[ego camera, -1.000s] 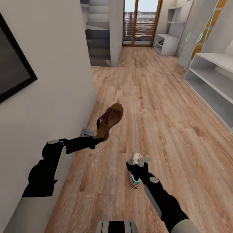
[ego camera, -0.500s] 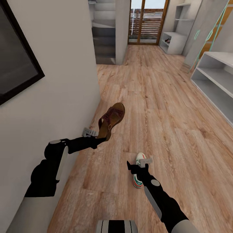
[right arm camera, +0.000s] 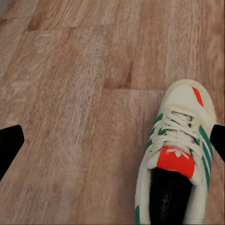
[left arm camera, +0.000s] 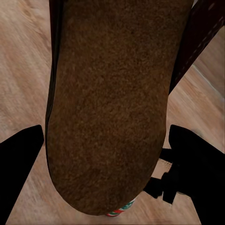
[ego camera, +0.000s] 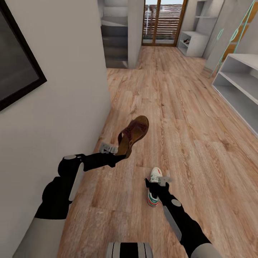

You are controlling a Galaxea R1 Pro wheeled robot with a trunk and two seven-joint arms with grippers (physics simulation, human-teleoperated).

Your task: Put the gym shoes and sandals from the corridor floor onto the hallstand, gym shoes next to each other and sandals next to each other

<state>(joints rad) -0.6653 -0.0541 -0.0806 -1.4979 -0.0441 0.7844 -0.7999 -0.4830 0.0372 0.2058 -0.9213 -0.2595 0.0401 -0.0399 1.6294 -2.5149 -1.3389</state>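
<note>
My left gripper [ego camera: 121, 154] is shut on the heel end of a dark brown sandal [ego camera: 133, 136], held tilted above the corridor floor [ego camera: 186, 118]; its tan sole [left arm camera: 108, 108] sits between the fingers. My right gripper [ego camera: 157, 181] hovers open over a white gym shoe [ego camera: 153, 195] with green stripes that lies toe-forward on the planks. In the right wrist view the gym shoe [right arm camera: 176, 159] sits below and off toward one fingertip [right arm camera: 218, 140]. The hallstand [ego camera: 193, 43], a grey unit with stepped wall shelves, stands far down the corridor on the right.
A white wall [ego camera: 71, 89] with a black-framed picture [ego camera: 18, 71] runs close along my left arm. A similar grey shelf unit [ego camera: 238, 84] beside a cabinet with teal handles lines the right side. A wood-framed glass door [ego camera: 165, 21] closes the far end.
The whole view has shifted as the camera moved. My left arm has carried the sandal a little to the right. The right gripper stays over the gym shoe.
</note>
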